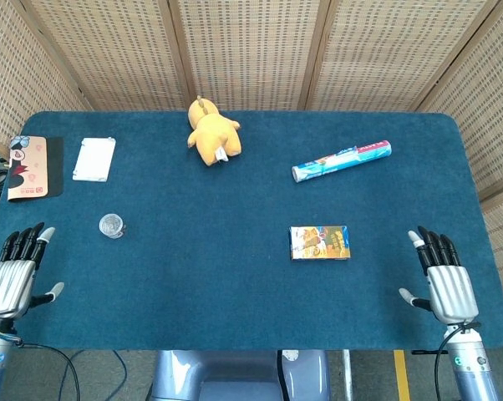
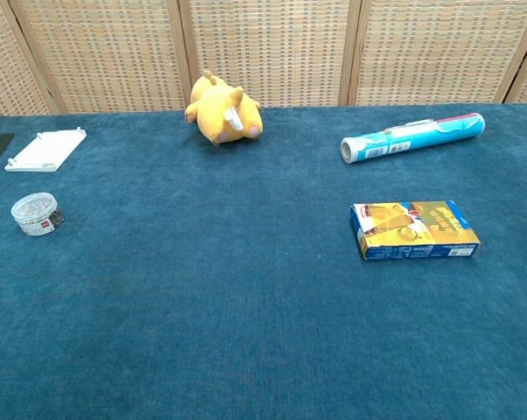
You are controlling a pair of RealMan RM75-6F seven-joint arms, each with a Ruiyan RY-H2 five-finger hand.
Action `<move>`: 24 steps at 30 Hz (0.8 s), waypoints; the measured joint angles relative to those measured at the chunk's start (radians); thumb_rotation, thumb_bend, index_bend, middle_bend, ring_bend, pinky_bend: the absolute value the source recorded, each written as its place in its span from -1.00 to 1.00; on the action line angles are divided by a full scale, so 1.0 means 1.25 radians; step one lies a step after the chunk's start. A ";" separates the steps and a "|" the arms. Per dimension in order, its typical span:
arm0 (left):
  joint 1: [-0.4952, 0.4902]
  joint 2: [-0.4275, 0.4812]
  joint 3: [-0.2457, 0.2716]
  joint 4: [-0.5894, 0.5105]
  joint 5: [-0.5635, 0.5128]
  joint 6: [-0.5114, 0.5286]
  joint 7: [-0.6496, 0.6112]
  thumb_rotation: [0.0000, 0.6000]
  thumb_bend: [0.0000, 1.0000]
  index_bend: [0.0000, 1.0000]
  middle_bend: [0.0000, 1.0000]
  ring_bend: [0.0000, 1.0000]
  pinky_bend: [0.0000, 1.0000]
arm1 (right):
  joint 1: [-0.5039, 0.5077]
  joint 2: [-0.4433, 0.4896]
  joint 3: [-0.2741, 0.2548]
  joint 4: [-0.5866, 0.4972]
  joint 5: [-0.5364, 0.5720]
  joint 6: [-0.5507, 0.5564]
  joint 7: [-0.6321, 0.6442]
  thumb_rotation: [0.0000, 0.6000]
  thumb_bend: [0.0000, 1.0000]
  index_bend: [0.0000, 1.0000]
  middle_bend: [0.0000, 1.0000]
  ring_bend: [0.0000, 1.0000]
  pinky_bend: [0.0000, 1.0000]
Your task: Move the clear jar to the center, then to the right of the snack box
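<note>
The small clear jar (image 1: 112, 225) (image 2: 37, 214) stands upright on the left part of the blue table, untouched. The snack box (image 1: 320, 243) (image 2: 414, 230) lies flat right of the middle. My left hand (image 1: 16, 270) hovers at the table's front left corner, fingers spread and empty, well in front of and to the left of the jar. At the front right corner my right hand (image 1: 442, 275) is also spread and empty, to the right of the box. Neither hand appears in the chest view.
A yellow plush toy (image 1: 212, 134) (image 2: 221, 111) lies at the back centre. A blue tube (image 1: 341, 161) (image 2: 412, 137) lies behind the snack box. A white flat object (image 1: 94, 159) (image 2: 45, 149) and an orange card (image 1: 27, 167) sit at the back left.
</note>
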 measured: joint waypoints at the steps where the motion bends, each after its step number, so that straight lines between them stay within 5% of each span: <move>1: -0.003 0.000 -0.004 0.003 -0.006 -0.004 -0.001 1.00 -0.57 -1.00 -1.00 -1.00 -1.00 | 0.000 0.001 0.000 0.000 0.001 0.000 0.001 1.00 -1.00 -1.00 -1.00 -1.00 -1.00; 11: -0.084 0.048 -0.070 0.030 -0.087 -0.121 -0.012 1.00 -0.56 -1.00 -1.00 -1.00 -1.00 | 0.001 0.005 0.003 0.000 0.010 -0.007 0.011 1.00 -1.00 -1.00 -1.00 -1.00 -1.00; 24: -0.267 0.070 -0.115 0.160 -0.248 -0.469 -0.085 1.00 -0.55 -0.86 -1.00 -1.00 -1.00 | 0.005 0.000 0.001 0.002 0.019 -0.022 0.003 1.00 -1.00 -1.00 -1.00 -1.00 -1.00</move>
